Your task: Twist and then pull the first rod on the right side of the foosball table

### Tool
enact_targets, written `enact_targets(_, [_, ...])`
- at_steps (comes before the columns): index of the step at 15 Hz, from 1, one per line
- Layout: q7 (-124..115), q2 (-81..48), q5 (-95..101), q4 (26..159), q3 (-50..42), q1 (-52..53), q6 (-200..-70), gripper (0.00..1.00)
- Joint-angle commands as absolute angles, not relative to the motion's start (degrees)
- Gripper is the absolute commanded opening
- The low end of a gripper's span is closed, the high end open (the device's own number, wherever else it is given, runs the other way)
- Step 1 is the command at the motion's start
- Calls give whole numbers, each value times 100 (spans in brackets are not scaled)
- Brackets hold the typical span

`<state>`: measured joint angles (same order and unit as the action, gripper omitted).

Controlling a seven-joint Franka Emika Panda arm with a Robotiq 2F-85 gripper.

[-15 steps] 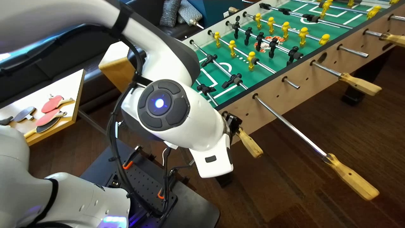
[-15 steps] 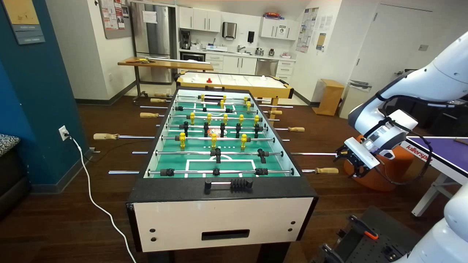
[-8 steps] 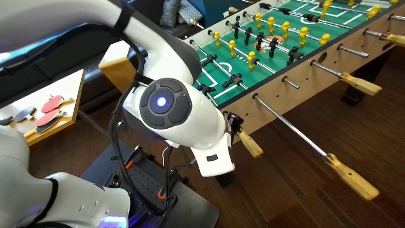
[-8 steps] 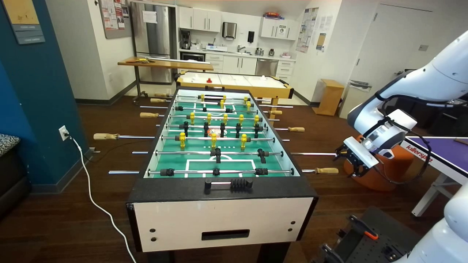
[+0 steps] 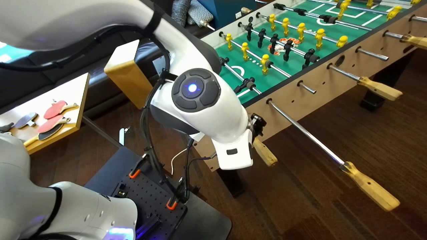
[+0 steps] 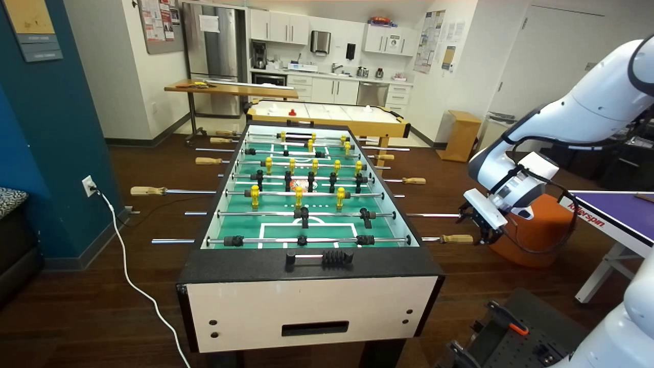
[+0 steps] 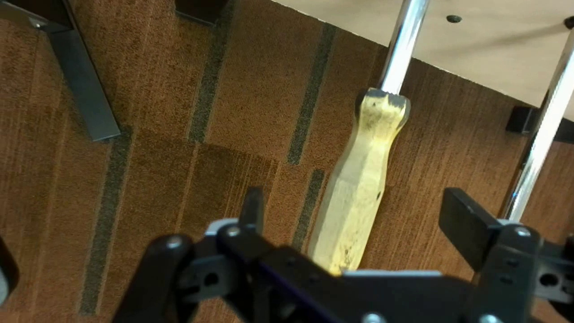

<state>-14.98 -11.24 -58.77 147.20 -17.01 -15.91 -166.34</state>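
The first rod's tan wooden handle (image 7: 354, 193) runs between my fingers in the wrist view, its near end hidden behind the gripper body; the silver rod (image 7: 406, 42) leads to the table side. The handle shows in both exterior views (image 5: 265, 152) (image 6: 456, 238), pointing outward from the foosball table (image 6: 311, 266). My gripper (image 7: 358, 211) is wide open, with a gap on each side of the handle. In the exterior views the gripper (image 6: 475, 225) is at the handle's outer end; I cannot tell how far above it the fingertips are.
The neighbouring rod (image 5: 305, 131) sticks far out, its handle (image 5: 372, 186) beyond my gripper; it passes close by the right finger in the wrist view (image 7: 545, 125). A black base plate with clamps (image 5: 150, 186) stands beside the arm. An orange pouf (image 6: 541, 225) is behind the gripper.
The arm and gripper have shifted toward the foosball table in one view and right and up in another, mostly within the last half second. The rods and handle have not moved.
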Motion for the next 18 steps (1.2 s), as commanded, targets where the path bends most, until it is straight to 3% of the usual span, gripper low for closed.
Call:
enact_targets(1, [-2129,-1564,-5779,14467,-1616,-1361,-17095,100])
enact_targets(15, [-2544,-2363,-5704,13946,-1581,-1103,-17055,100])
enact_targets(16, [-2515,-2367,-5711,13943,-1562,-1100,-17049,75])
enact_targets(18, [-2474,-2383,-5731,13932,-1522,-1107,-17056,68])
